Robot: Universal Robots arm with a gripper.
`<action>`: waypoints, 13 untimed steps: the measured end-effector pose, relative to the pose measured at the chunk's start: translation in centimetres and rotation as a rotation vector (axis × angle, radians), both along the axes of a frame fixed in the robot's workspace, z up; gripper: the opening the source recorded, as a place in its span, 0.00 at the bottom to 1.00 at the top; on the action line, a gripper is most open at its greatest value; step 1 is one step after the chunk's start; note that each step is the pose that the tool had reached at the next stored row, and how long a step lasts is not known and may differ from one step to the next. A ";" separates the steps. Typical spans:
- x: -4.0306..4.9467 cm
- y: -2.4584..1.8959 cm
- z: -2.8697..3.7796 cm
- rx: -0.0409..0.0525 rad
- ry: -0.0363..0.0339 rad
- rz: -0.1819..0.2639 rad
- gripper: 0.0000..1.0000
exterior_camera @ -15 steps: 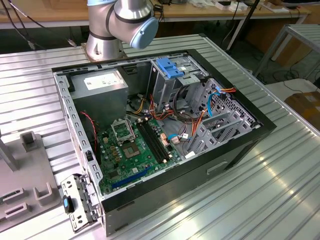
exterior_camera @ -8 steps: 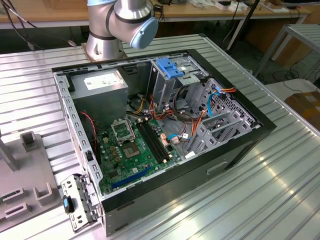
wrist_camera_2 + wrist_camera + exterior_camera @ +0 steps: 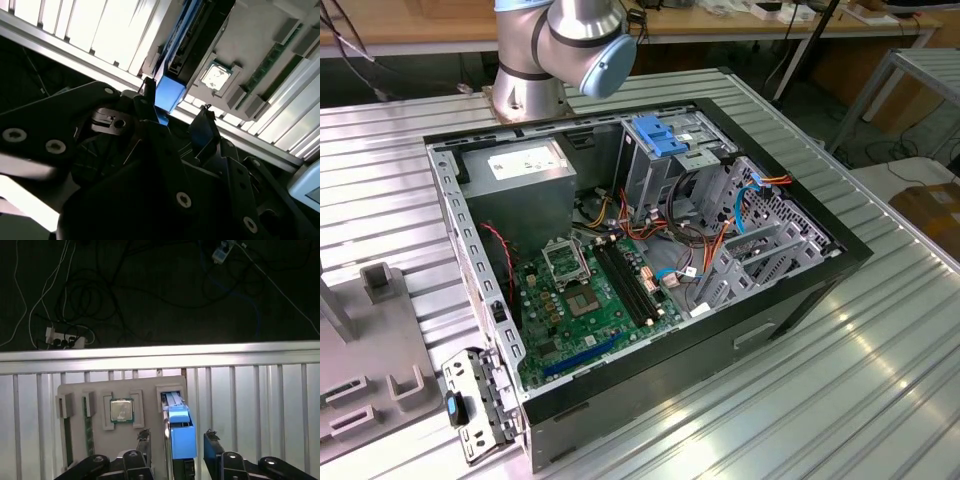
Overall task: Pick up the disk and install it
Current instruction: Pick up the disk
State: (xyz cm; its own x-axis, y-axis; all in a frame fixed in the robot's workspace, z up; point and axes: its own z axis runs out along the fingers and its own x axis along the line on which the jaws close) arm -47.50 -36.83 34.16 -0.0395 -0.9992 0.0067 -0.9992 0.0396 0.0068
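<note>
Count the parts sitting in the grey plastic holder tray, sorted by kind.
Grey-black flat metal disk with blue plastic rail: 1
Square silver processor chip: 1
Thin green memory sticks: 2
Total: 4

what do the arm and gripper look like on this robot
The arm has rounded silver-grey joints with a light blue end cap. The gripper is black: angular linkage plates studded with silver screw heads, ending in two slim dark fingers.

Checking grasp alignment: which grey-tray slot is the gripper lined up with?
The slot holding the disk with the bright blue plastic rail frame; the open gripper straddles it. Other slots hold a square silver processor and green memory sticks.
</note>
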 end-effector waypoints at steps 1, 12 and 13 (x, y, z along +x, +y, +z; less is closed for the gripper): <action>0.00 0.13 -0.29 0.0001 -0.0001 0.000 0.54; 0.00 0.17 -3.43 -0.0002 0.0000 0.001 0.39; 0.00 0.17 -3.47 -0.0002 -0.0001 0.001 0.39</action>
State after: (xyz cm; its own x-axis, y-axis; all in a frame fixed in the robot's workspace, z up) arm -47.50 -36.66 30.69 -0.0382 -0.9992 0.0070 -0.9992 0.0383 0.0067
